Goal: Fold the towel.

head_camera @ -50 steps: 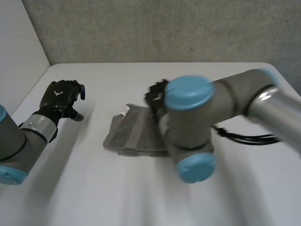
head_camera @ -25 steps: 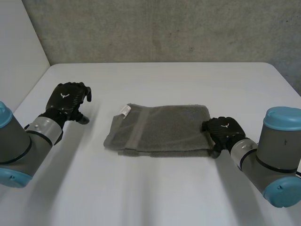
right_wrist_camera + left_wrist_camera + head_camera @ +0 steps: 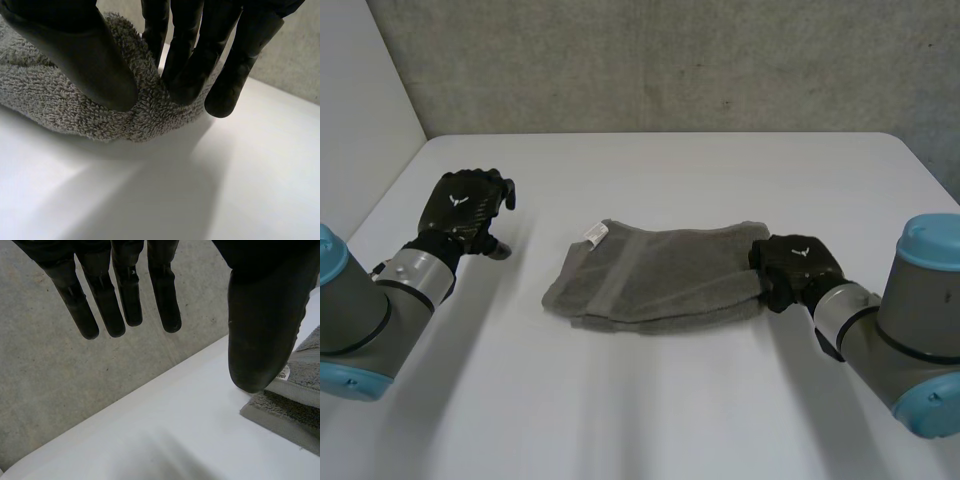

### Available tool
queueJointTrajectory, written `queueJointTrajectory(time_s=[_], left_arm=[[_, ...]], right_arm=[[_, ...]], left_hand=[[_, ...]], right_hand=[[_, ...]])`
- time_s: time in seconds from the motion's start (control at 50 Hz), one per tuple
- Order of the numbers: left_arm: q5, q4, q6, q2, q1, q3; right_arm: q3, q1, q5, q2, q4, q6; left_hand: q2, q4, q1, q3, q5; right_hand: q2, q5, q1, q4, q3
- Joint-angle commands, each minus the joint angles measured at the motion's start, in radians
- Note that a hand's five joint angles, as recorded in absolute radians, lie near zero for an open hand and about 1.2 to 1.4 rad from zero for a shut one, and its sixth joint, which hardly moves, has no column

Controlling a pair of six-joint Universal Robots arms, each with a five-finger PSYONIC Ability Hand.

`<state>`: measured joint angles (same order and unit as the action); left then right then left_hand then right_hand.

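Towel (image 3: 60,100) edge pinched between right hand (image 3: 100,70) thumb and fingers (image 3: 190,70).

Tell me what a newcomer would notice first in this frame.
A grey towel lies in folded layers in the middle of the white table, with a small white label at its far left corner. The right hand pinches the towel's right edge between thumb and fingers, bunching it up off the table. The left hand hangs open off to the towel's left, holding nothing.
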<state>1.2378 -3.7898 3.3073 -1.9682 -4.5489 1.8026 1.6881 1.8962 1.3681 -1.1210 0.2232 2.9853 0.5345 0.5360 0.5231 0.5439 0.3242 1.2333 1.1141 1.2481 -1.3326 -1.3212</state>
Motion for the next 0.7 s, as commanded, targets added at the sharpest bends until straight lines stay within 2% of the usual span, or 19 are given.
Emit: queueJointTrajectory(time_s=[0.02,0.14,0.18,0.2,0.24,0.3,0.4,0.52,0.54,0.56,0.58,0.6,0.62,0.7], left_arm=[[0.002,0.001,0.0,0.003,0.001,0.0],[0.006,0.001,-0.003,0.005,0.002,0.001],[0.006,0.001,-0.006,0.005,0.004,0.003],[0.006,0.001,-0.006,0.006,0.005,0.004],[0.006,0.001,-0.006,0.008,0.005,0.009],[0.005,-0.001,-0.006,0.012,0.007,0.009],[0.005,-0.002,-0.008,0.015,0.004,0.009],[0.003,-0.002,-0.008,0.015,-0.002,0.007],[0.003,-0.002,-0.008,0.014,-0.002,0.007],[0.003,-0.002,-0.008,0.014,-0.002,0.007],[0.003,-0.002,-0.008,0.014,-0.001,0.007],[0.003,-0.002,-0.008,0.014,-0.001,0.007],[0.005,-0.002,-0.008,0.015,0.001,0.007],[0.003,-0.002,-0.011,0.014,0.007,-0.002]], right_arm=[[-0.114,-0.013,-0.043,-0.046,-0.095,-0.086],[-0.263,0.049,-0.061,-0.008,-0.168,-0.109],[-0.4,0.201,-0.053,0.071,-0.188,-0.098],[-0.401,0.202,-0.053,0.072,-0.188,-0.098],[-0.538,0.323,-0.038,0.168,-0.223,-0.104],[-0.607,0.362,-0.021,0.221,-0.245,-0.108],[-0.894,0.513,0.04,0.45,-0.304,-0.111],[-1.058,0.575,0.065,0.598,-0.363,-0.112],[-1.099,0.583,0.069,0.627,-0.392,-0.112],[-1.131,0.587,0.072,0.642,-0.421,-0.112],[-1.131,0.587,0.072,0.642,-0.421,-0.112],[-1.151,0.589,0.072,0.644,-0.445,-0.111],[-1.165,0.587,0.072,0.639,-0.467,-0.111],[-1.167,0.58,0.074,0.612,-0.502,-0.111]], left_hand=[[-0.054,-0.055,-0.042,-0.063,-0.018],[-0.083,-0.085,-0.072,-0.093,-0.047],[-0.086,-0.088,-0.075,-0.096,-0.05],[-0.089,-0.091,-0.078,-0.098,-0.053],[-0.101,-0.102,-0.089,-0.11,-0.065],[-0.101,-0.102,-0.089,-0.11,-0.065],[-0.11,-0.111,-0.098,-0.119,-0.074],[-0.13,-0.132,-0.119,-0.14,-0.094],[-0.133,-0.135,-0.122,-0.143,-0.097],[-0.133,-0.135,-0.122,-0.143,-0.097],[-0.139,-0.14,-0.127,-0.148,-0.103],[-0.139,-0.14,-0.128,-0.148,-0.103],[-0.142,-0.143,-0.13,-0.151,-0.106],[-0.157,-0.158,-0.145,-0.166,-0.121]], right_hand=[[0.163,0.108,0.148,-0.064,-0.075],[0.163,0.108,0.148,-0.064,-0.075],[0.163,0.108,0.148,-0.064,-0.075],[0.163,0.108,0.148,-0.064,-0.075],[0.163,0.108,0.148,-0.064,-0.075],[0.163,0.108,0.148,-0.064,-0.075],[0.163,0.108,0.148,-0.064,-0.075],[0.163,0.108,0.148,-0.064,-0.075],[0.016,-0.04,0.001,0.084,0.072],[-0.468,-0.524,-0.483,0.567,0.556],[-0.473,-0.528,-0.488,0.572,0.561],[-0.833,-0.889,-0.848,0.933,0.921],[-1.02,-1.076,-1.035,1.119,1.108],[-1.059,-1.114,-1.074,1.158,1.147]])
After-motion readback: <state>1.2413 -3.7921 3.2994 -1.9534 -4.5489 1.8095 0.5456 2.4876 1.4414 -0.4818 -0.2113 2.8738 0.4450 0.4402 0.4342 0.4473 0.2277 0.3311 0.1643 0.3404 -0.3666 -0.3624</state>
